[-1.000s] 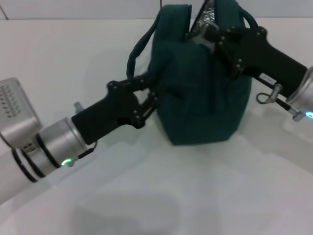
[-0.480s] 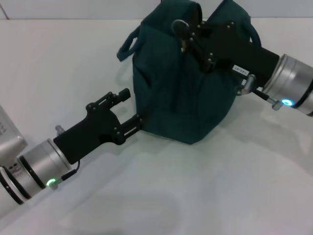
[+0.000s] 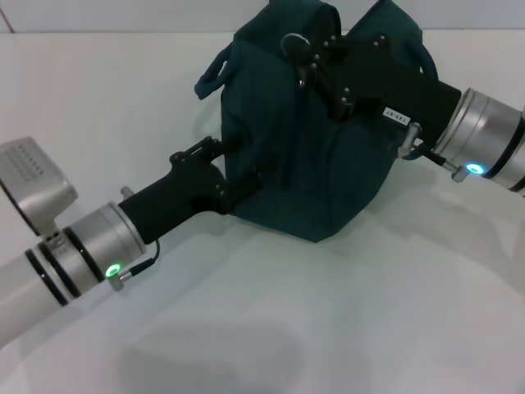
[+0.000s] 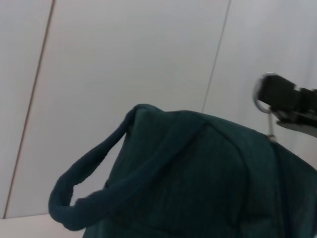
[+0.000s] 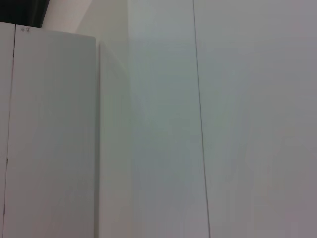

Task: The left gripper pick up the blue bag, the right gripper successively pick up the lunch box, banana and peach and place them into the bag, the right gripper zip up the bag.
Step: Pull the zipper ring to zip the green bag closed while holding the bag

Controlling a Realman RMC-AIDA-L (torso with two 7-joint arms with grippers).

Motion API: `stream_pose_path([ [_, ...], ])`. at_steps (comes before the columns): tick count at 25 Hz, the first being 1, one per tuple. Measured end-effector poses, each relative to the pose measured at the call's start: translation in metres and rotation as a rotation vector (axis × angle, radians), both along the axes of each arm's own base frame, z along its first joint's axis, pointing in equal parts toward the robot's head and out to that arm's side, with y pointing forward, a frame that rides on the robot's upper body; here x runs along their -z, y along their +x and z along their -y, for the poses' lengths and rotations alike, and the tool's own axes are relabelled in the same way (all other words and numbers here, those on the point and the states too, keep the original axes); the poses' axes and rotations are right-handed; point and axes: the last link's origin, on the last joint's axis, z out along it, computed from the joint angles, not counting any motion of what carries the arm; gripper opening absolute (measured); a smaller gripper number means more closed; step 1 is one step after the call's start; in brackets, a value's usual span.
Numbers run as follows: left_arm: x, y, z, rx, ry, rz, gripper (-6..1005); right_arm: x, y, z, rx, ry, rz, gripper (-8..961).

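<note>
You can't see inside the soft dark teal fabric bag (image 3: 312,139): its top runs off the head view's upper edge. Left gripper (image 3: 234,168) fingertips are buried against the bag's side, grip unreadable. Right gripper (image 3: 308,57) fingertips blend into the metal ring zipper pull (image 3: 293,43). Right wrist view shows only wall.

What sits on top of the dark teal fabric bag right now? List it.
On top of the dark teal fabric bag is the right gripper at the metal ring pull. The top looks zipped, so whatever is inside is hidden.
</note>
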Motion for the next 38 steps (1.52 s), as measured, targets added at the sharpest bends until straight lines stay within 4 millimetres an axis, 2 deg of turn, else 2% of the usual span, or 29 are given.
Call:
stream_pose_path([
  [10, -0.002, 0.008, -0.01, 0.01, 0.007, 0.013, 693, 0.0, 0.001, 0.0, 0.002, 0.004, 0.001, 7],
  [21, -0.004, 0.01, -0.013, 0.038, 0.038, -0.01, 509, -0.003, 0.004, -0.002, 0.014, 0.032, -0.003, 7],
  [27, -0.004, 0.013, -0.016, 0.069, 0.065, -0.032, 296, -0.004, 0.004, -0.003, 0.017, 0.034, -0.004, 7],
  [38, -0.005, 0.014, -0.01, 0.173, 0.139, -0.113, 192, -0.006, 0.015, -0.003, 0.064, 0.047, -0.01, 7],
])
